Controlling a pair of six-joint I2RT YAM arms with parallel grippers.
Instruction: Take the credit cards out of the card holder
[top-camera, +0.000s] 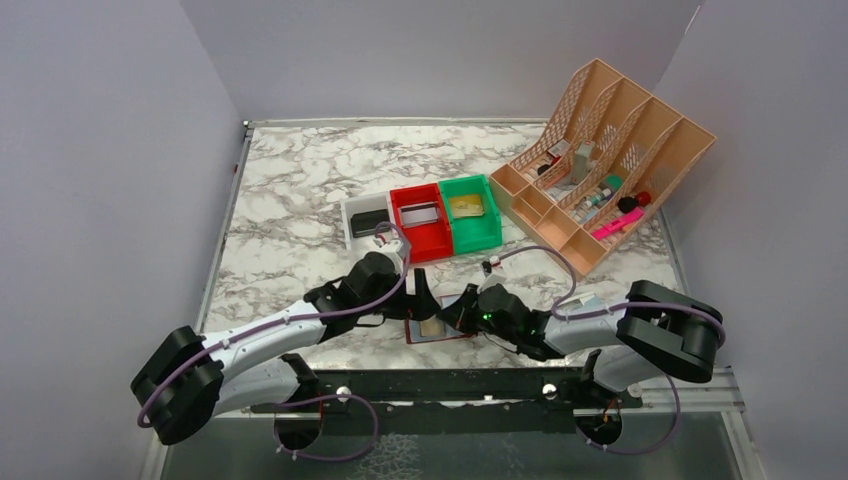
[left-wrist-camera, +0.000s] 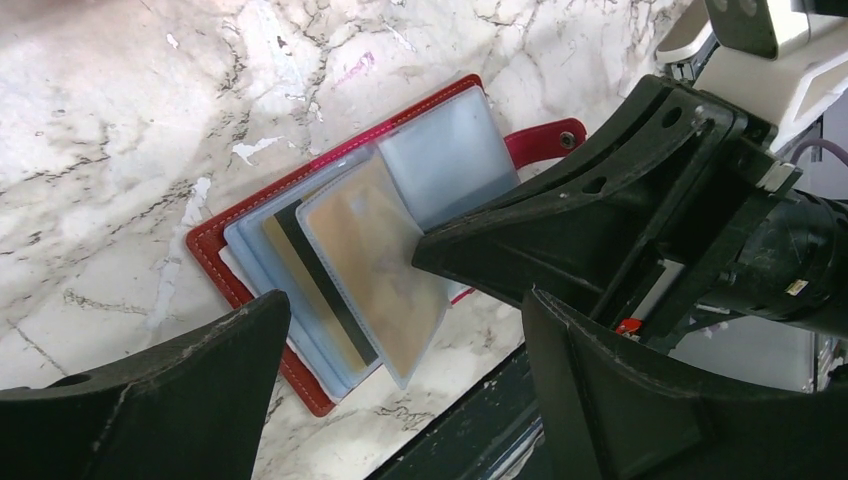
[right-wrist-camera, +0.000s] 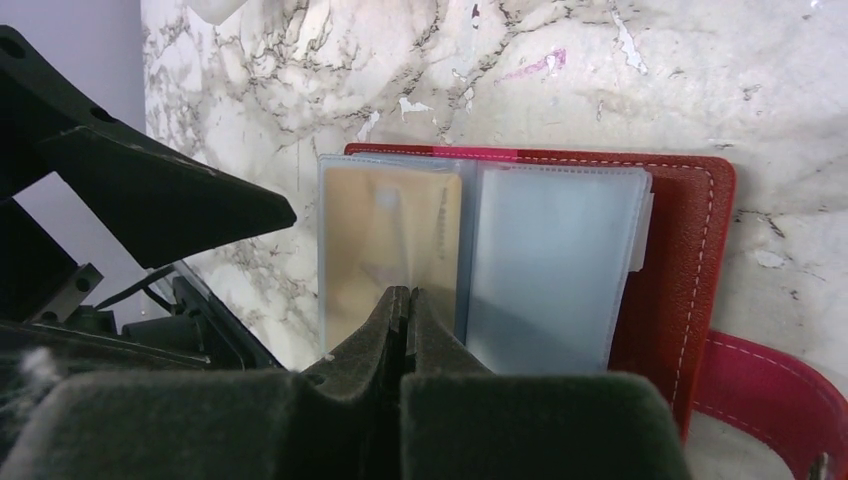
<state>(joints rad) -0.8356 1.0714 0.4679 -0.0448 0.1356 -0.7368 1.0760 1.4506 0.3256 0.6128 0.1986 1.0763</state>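
Where right tool (right-wrist-camera: 405, 298) points, card holder (right-wrist-camera: 690, 235) — open

Nothing legible is showing anywhere on the bench. The gold card (right-wrist-camera: 390, 225) is sitting behind a frosted sleeve of the open card holder (right-wrist-camera: 690, 250), at 9 o'clock of the empty sleeve beside it. Its face is blurring into faint pale shapes, with no letters or digits that can be read. Small bottles and packets are standing in the peach organizer (top-camera: 690, 135) at 2 o'clock on the marble table (top-camera: 290, 200), their labels too small to make out.
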